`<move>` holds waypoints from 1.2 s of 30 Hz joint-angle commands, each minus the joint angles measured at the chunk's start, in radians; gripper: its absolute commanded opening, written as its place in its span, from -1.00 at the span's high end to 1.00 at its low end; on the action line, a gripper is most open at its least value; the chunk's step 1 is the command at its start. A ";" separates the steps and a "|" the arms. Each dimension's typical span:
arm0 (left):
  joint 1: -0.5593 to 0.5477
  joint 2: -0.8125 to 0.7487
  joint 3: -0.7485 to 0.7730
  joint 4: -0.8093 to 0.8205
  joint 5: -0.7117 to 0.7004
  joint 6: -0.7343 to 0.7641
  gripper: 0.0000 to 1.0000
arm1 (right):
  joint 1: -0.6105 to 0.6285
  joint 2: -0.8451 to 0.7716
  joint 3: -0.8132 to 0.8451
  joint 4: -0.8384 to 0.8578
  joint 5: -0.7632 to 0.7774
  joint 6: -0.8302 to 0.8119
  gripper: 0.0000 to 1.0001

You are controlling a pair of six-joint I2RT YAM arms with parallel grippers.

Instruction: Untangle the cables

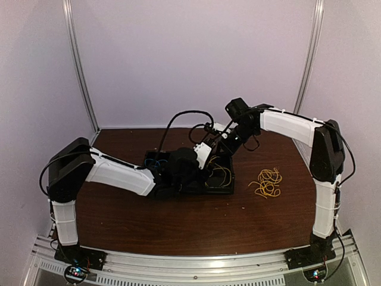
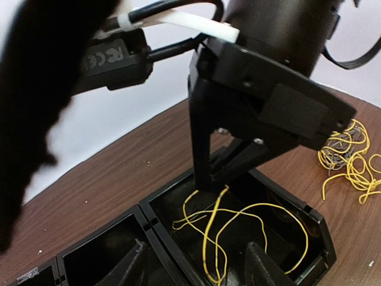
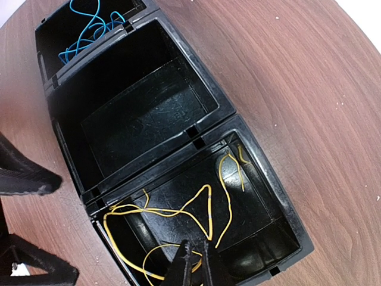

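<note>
A loose yellow cable point(image 3: 208, 202) lies looped in the right compartment of a black tray point(image 3: 196, 132). My right gripper point(image 3: 195, 265) is held above that compartment, its fingers pinched together on one strand of this cable. From the left wrist view that strand point(image 2: 215, 226) rises straight to the right gripper's tips point(image 2: 219, 182). My left gripper point(image 2: 195, 265) hovers open over the divider beside it, holding nothing. A tangled yellow bundle of cables point(image 1: 266, 182) lies on the table to the right of the tray. A blue cable point(image 3: 83, 27) lies in the far compartment.
The tray point(image 1: 229, 192) stands mid-table with three compartments; the middle one point(image 3: 143, 113) holds nothing. Both arms crowd over the tray, my left gripper point(image 1: 201, 177) close to my right gripper point(image 1: 219, 159). White walls enclose the brown table point(image 1: 178, 220).
</note>
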 commanded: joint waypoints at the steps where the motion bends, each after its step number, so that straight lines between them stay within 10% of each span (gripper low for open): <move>1: 0.053 0.044 0.062 0.012 0.053 0.011 -0.01 | 0.001 0.007 0.011 0.000 -0.030 -0.006 0.83; 22: 0.073 0.139 0.154 -0.020 0.161 0.044 0.85 | -0.019 0.004 0.030 -0.003 -0.063 0.015 0.83; 36: 0.070 0.168 0.120 0.044 0.213 -0.093 1.00 | -0.172 -0.074 0.111 -0.007 -0.152 0.038 0.26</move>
